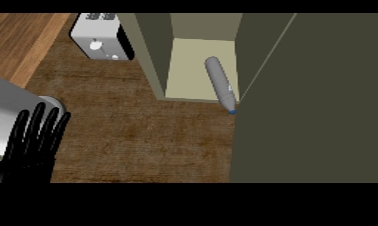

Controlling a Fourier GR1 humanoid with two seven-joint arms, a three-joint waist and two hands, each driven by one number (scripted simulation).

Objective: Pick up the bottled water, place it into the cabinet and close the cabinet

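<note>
**Bottle in cabinet; door not yet shut**

Cabinet: open, pale floor showing. Bottle: lying on its side inside, along the cabinet's right edge, blue cap poking just past the front lip. Door: swung out, to the right of the opening. Left hand: released, fingers straight, resting well left of the cabinet. Right hand: out of sight. Toaster: just left of the cabinet. Placing appears done; next, judging so, the door must swing shut, and the cap may need nudging inward.

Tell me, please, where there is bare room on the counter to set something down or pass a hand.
The brown counter is bare between the left hand, the toaster and the cabinet door. The cabinet is mostly bare: the bottled water lies along its right side, cap at the front edge.
</note>
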